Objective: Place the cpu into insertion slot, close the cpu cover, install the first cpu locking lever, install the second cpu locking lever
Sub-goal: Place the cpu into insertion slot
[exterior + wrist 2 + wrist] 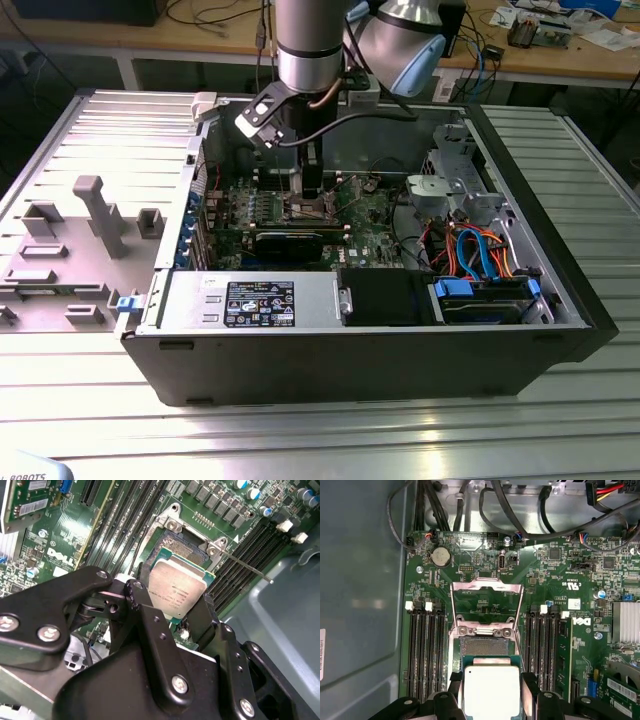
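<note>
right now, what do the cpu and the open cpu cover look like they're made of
cpu: a dull silver-grey metal top with a matte, soft sheen, sitting on a thin green board edge, likely circuit laminate.
cpu cover: thin stamped sheet metal, probably steel; it looks bright and reflective, with glints along the frame around its window.
</note>
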Robot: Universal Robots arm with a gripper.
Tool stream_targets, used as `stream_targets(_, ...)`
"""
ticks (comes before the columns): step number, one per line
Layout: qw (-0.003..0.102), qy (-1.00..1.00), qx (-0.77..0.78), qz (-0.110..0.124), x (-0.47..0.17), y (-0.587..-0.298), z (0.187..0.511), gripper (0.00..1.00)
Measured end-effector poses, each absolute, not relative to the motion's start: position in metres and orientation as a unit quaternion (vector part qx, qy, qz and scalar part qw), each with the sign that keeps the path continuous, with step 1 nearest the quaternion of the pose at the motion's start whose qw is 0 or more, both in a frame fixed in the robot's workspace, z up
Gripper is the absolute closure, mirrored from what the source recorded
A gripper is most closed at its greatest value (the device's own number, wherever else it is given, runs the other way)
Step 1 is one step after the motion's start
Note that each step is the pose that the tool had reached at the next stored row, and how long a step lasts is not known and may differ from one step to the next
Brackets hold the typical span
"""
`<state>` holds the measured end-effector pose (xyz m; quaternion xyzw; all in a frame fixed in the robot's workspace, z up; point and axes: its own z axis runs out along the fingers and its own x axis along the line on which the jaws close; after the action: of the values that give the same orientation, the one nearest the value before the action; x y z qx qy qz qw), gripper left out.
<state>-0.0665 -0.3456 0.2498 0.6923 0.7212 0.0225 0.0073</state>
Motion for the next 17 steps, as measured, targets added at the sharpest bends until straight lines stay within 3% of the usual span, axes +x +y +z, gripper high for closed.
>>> stream_targets(17, 0.007, 0.721, 0.692, 0.022, -0.0685, -0.3452, 0.2446, 0.45)
